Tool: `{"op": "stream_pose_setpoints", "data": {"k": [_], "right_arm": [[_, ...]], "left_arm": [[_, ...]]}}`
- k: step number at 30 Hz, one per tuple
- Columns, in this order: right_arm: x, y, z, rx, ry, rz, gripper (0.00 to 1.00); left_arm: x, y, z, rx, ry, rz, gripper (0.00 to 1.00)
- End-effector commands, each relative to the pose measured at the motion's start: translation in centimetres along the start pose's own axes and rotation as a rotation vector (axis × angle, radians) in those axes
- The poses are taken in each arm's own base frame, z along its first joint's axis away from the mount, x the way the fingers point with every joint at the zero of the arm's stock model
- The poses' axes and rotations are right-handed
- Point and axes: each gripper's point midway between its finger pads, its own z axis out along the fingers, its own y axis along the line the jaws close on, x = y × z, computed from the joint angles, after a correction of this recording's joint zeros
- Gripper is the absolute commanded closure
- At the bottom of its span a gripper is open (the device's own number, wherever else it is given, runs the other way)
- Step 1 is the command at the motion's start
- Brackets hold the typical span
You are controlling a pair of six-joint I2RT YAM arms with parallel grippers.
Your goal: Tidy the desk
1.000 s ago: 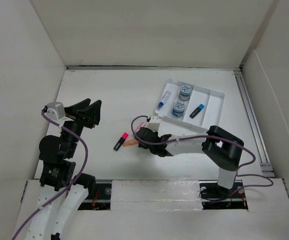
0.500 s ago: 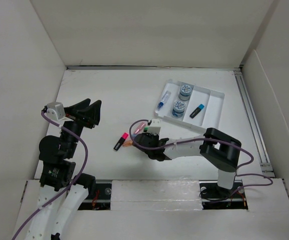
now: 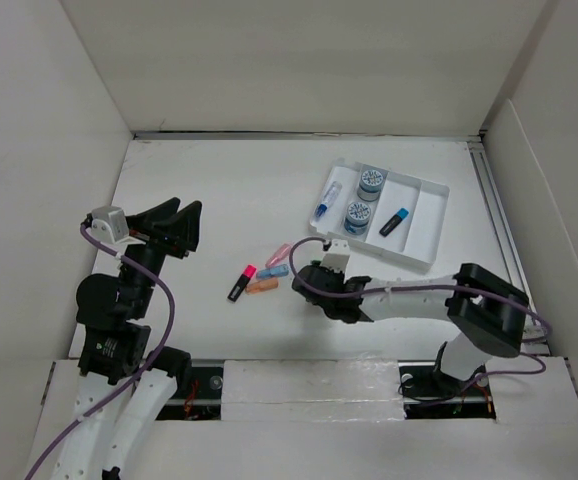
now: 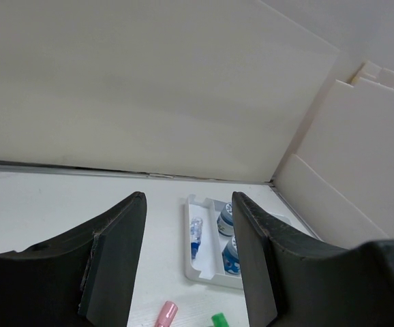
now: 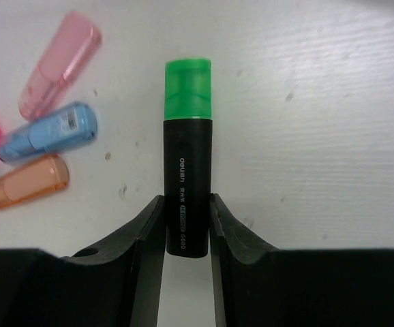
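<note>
Matte white desk (image 3: 219,190), left jaws parted and empty, right jaws clamping black green-capped highlighter (image 5: 187,184)

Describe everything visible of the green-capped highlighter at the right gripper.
The green-capped highlighter has a black, plastic-looking barrel with small white print and a translucent green cap. Its rear end sits in the right gripper, whose fingers touch both sides; the cap points away. Below is the white desk; whether it rests there or is lifted is unclear.

Black highlighter (image 5: 187,204) with green cap (image 5: 187,88); pink marker (image 5: 58,65), blue marker (image 5: 47,133), orange marker (image 5: 23,182), white desk (image 5: 320,102).
</note>
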Motion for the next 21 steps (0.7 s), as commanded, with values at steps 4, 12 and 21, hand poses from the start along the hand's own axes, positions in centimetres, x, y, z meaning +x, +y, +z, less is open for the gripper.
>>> {"op": "stream_pose_setpoints", "data": {"k": [4, 12, 21], "right_arm": [[-9.6, -2.6, -1.3, -0.033, -0.146, 0.235, 0.93], [-19.7, -11.5, 1.4, -0.044, -0.251, 0.519, 0.90], [-22.4, -17.4, 6.8, 0.026, -0.257, 0.667, 0.84]], "left_arm": [[-1.5, -1.0, -0.1, 0.041, -0.053, -0.007, 0.51], [-1.7, -1.0, -0.2, 0.040, -0.058, -0.007, 0.51], [-1.6, -1.3, -0.3, 0.053, -0.056, -0.011, 0.51]]}}
